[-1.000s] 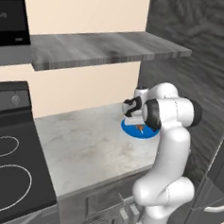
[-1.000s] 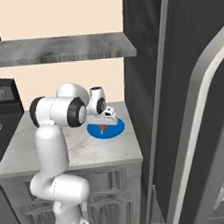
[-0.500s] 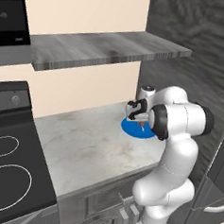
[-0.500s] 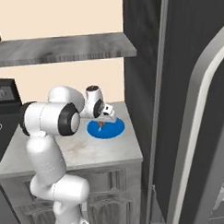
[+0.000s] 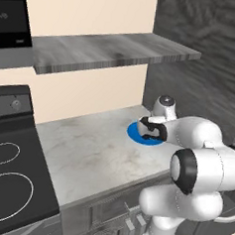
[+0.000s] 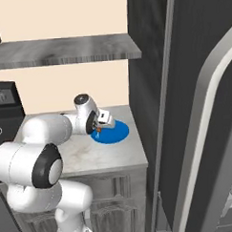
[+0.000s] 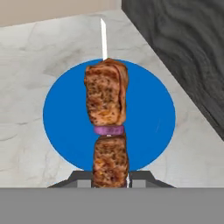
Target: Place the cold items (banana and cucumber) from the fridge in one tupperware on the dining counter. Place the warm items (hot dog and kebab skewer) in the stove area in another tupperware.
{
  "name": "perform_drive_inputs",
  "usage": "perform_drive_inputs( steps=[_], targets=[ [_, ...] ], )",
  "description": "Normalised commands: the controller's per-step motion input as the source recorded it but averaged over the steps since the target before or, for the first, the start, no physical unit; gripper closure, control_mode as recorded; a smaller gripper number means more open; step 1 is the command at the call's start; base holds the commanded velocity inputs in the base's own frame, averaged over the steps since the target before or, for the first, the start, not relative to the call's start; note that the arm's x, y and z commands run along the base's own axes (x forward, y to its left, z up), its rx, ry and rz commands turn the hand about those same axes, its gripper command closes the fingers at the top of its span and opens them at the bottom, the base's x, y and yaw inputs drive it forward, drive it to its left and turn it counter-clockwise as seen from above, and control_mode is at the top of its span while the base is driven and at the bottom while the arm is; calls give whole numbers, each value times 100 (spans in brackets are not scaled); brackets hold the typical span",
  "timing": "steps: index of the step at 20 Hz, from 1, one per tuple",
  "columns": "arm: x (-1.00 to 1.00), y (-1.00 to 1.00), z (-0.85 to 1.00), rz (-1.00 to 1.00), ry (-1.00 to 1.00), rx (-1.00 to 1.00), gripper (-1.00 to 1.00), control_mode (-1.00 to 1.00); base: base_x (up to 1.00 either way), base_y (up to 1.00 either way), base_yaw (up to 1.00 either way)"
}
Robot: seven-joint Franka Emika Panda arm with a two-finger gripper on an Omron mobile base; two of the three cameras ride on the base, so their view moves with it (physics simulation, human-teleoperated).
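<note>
The kebab skewer (image 7: pixel 107 105), browned meat chunks with a purple onion ring on a thin white stick, points away from the hand over a round blue plate (image 7: pixel 148 113). My gripper (image 7: pixel 110 180) is shut on the skewer's near end. In the left base view the gripper (image 5: pixel 147 131) hovers low over the plate (image 5: pixel 136 134) at the counter's far right. The right base view has the gripper (image 6: pixel 100 130) at the plate's (image 6: pixel 116 133) left edge. The hot dog, banana, cucumber and tupperware are out of view.
The plate lies on a marble counter (image 5: pixel 87 147) under a grey shelf (image 5: pixel 109 49). A black stove (image 5: pixel 6 176) borders the counter on the left. The dark fridge (image 6: pixel 183 86) stands right of it, its door (image 6: pixel 214 142) swung open.
The arm has folded down and forward, its elbow now low in front of the cameras. The hand has sunk closer to the blue plate, still gripping the skewer.
</note>
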Motion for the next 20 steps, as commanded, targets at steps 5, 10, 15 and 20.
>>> perform_drive_inputs(
  steps=[5,10,15,20],
  targets=[
    [-65,0,93,12,13,0,100,-100,0,0,0],
    [-66,0,71,16,23,0,100,-100,0,0,0],
    [-93,4,15,14,9,-2,100,-100,0,0,0],
    [-96,56,-3,1,-1,-6,100,-100,0,0,0]
  ],
)
